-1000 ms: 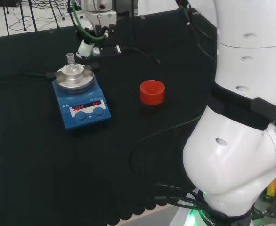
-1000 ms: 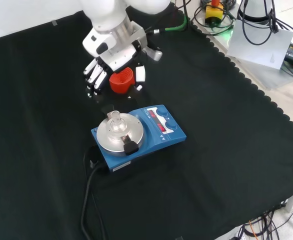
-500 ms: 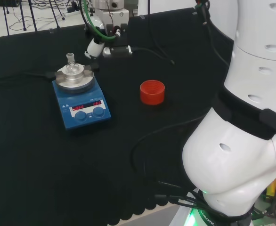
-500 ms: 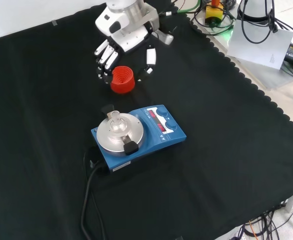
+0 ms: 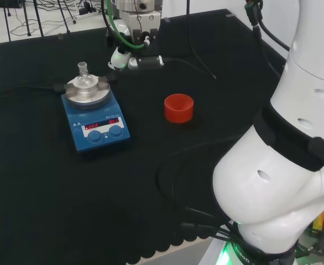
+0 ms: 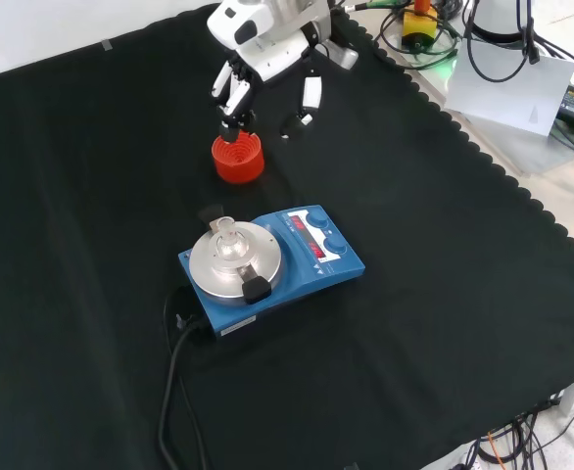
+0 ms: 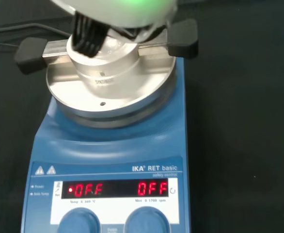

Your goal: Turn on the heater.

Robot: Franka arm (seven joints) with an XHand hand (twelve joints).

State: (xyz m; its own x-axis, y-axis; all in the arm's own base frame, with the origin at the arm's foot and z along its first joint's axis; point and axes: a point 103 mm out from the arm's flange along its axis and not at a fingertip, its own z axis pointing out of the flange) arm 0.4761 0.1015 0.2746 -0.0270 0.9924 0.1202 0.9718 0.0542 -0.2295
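The heater sits just left of centre in the front view, a blue box with a round metal plate on top and a small glass flask standing in the middle of that plate. And it isn't running, by the look of it: up close in the wrist view both red displays show the off reading, and the two blue knobs under them have nothing touching them. So I'd say the task is not done, with the whole job still ahead: get to the front panel and work a knob. The hand is well away from it, up at the top of the front view, hanging over the cloth above and just behind the red ring. Its fingers point down, slightly bent and spread apart, the thumb standing off to the side, and there's nothing in them. In the head view the heater is at upper left, the ring near centre, and the hand's white parts hang near the top edge, right of the flask, though there I cannot tell how the fingers sit. The front view gives the hand's pose and the black cable trailing off the heater toward the bottom edge; the wrist view gives the displays and the clamp pads on either side of the plate.
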